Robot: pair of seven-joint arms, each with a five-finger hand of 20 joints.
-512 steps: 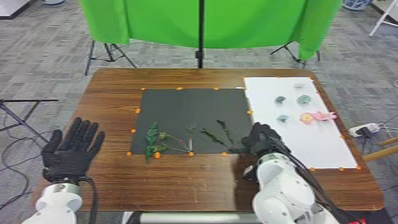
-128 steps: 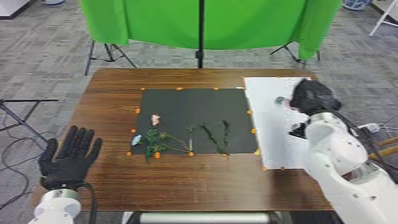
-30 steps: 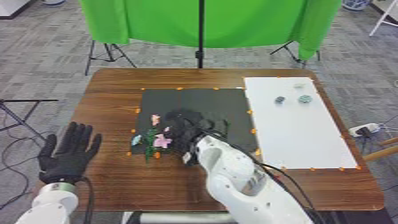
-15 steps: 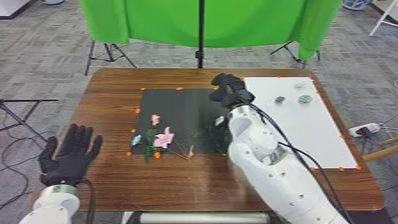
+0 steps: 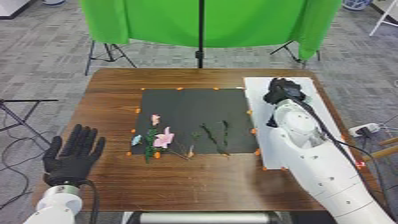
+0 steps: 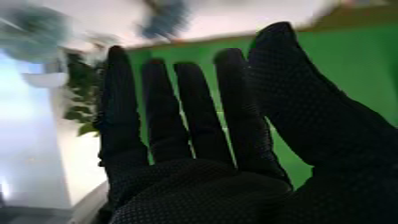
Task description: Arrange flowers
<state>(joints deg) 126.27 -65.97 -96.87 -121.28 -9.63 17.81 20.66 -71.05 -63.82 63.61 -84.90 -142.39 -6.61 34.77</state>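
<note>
My right hand (image 5: 284, 92) is over the upper part of the white sheet (image 5: 327, 145) in the head view, covering the small flower heads there. In the right wrist view, the same hand (image 6: 204, 185) has straight fingers and holds nothing; a teal flower head (image 6: 31, 31) and a grey-blue one (image 6: 166, 19) lie beyond the fingertips. On the black sheet (image 5: 182, 102), a large pink flower (image 5: 164, 137), a small pink one (image 5: 155, 119) and a pale blue one (image 5: 136, 140) lie around green stems (image 5: 150, 149). Two bare stems (image 5: 210, 135) lie farther right. My left hand (image 5: 71, 161) rests open at the table's left.
Orange markers (image 5: 157, 155) line the sheets' edges on the brown table (image 5: 178, 185). A black stand (image 5: 201, 56) and a green cloth (image 5: 151, 22) are behind the table. A potted plant (image 6: 82, 95) shows in the right wrist view's background.
My right hand has left the black sheet and moved right to the white sheet. The large pink flower was on the white sheet at first and now lies among the stems, with the other blooms.
</note>
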